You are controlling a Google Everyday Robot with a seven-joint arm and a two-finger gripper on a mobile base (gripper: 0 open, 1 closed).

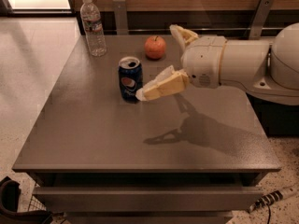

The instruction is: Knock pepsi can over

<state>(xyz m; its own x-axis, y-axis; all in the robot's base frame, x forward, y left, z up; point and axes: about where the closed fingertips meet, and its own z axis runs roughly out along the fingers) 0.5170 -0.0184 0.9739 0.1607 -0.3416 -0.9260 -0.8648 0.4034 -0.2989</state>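
The pepsi can point(130, 79), dark blue with a silver top, stands upright on the grey table point(117, 139), left of centre. My gripper point(157, 62) reaches in from the right and is open, its two cream fingers spread wide. The lower finger point(161, 85) points left, and its tip is right at the can's right side. I cannot tell whether it touches. The upper finger point(183, 34) points up and back, beside the apple.
A clear plastic water bottle point(94, 27) stands at the table's back left corner. A round orange-red apple point(155, 47) sits behind the can. My white arm point(243, 62) spans the table's right side. A wooden wall with a rail runs behind the table.
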